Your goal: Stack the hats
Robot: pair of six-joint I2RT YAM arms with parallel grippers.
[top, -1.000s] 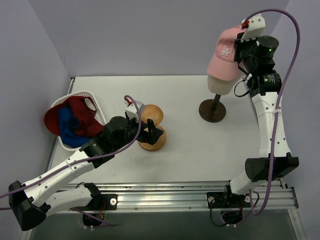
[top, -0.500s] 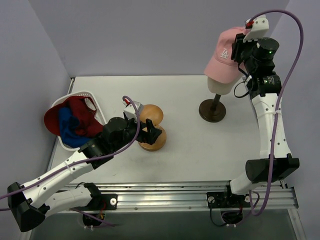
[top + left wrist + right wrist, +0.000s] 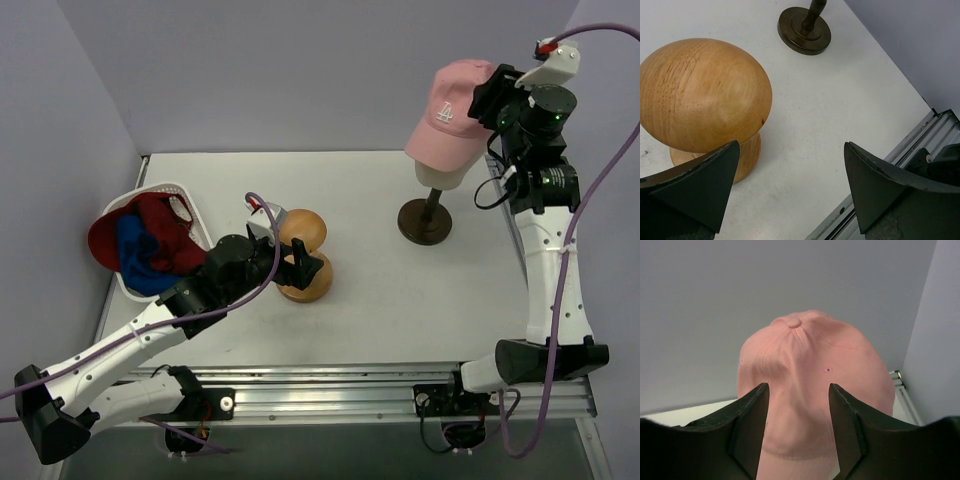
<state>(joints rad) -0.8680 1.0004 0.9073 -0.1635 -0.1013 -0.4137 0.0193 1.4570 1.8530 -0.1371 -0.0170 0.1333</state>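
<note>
A pink cap (image 3: 450,105) with a white LA logo sits on the cream mannequin head (image 3: 440,172) at the back right. My right gripper (image 3: 490,95) is just right of it, open, its fingers off the fabric; in the right wrist view the pink cap (image 3: 810,360) fills the space beyond the gripper (image 3: 799,387). A dark red hat (image 3: 162,225), a blue hat (image 3: 135,250) and a red brim (image 3: 100,245) lie piled in the white basket (image 3: 165,187) at the left. My left gripper (image 3: 305,265) is open and empty beside a wooden mushroom stand (image 3: 705,90).
One wooden mushroom stand stands (image 3: 303,228) mid-table, its round base (image 3: 308,285) partly under my left gripper (image 3: 791,147). The mannequin's dark round base (image 3: 425,222) rests on the table, and that base (image 3: 805,30) also shows in the left wrist view. Walls close in on the left, the back and the right.
My right gripper has opened off the pink cap and drawn back to the right and up. The cap stays on the mannequin head. The left arm has not moved.
</note>
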